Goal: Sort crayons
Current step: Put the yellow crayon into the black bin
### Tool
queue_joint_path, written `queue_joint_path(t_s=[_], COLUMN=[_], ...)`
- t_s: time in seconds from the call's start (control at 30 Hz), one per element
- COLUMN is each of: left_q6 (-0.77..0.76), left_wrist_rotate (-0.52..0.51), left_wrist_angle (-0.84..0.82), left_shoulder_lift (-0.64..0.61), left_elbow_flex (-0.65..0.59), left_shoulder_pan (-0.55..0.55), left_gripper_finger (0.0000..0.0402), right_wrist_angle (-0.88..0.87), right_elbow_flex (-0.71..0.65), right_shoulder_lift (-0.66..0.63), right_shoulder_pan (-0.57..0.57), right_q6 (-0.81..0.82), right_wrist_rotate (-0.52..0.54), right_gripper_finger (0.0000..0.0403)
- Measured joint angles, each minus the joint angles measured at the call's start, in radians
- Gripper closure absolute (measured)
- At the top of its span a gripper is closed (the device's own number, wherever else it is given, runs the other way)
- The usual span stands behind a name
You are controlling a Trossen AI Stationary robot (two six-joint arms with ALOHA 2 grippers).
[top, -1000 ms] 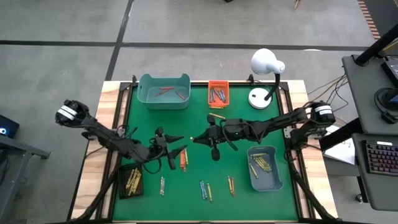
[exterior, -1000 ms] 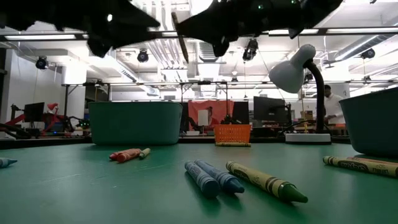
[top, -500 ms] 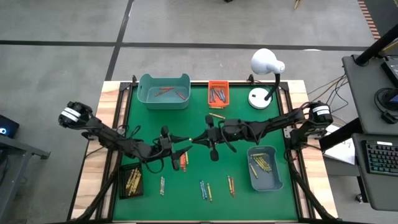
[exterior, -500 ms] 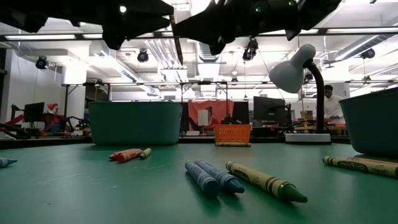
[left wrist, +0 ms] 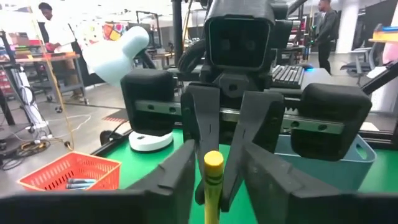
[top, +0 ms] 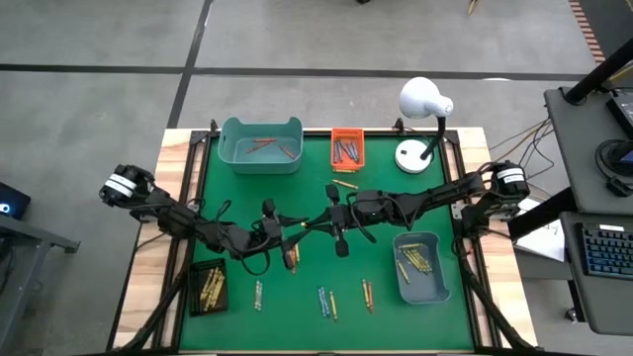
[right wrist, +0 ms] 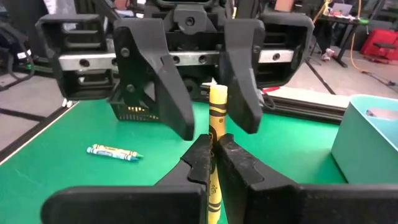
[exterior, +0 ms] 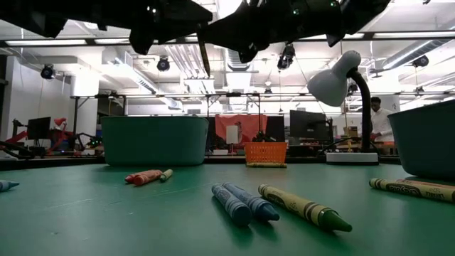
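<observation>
Above your green table (top: 386, 297), a handover: the right gripper (top: 315, 224) stays clenched on a yellow crayon (right wrist: 217, 106) while the left gripper (top: 294, 235) straddles its tip, unclamped. Next, close left, release right.

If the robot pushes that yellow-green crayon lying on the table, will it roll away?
Probably. The yellow-green crayon is round and lies flat on the smooth green table, so a sideways nudge would likely roll it. It looks stiff and light, though it might snap if squeezed.
</observation>
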Motion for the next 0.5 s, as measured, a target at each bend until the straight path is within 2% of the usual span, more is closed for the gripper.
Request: queue_joint_path(t_s=[0.2,0.33,0.5], left_q6=[-0.021,-0.042,-0.033], left_wrist_rotate=[-0.021,-0.024,-0.032], left_wrist_angle=[-0.002,-0.004,-0.042], left_shoulder_lift=[-0.005,-0.007,-0.029], left_elbow_flex=[0.0,0.0,0.023], left_shoulder_pan=[0.0,-0.01,-0.052], left_gripper_finger=[0.0389,0.0386,0.0397], right_wrist_angle=[0.005,0.0,-0.001], right_elbow_flex=[0.0,0.0,0.0], right_shoulder_lift=[0.0,-0.002,-0.015], right_shoulder_pan=[0.0,0.0,-0.002], right_q6=[0.028,0.031,0.064], right_wrist_rotate=[0.005,0.005,-0.001], right_gripper_finger=[0.0387,0.0362,0.0304])
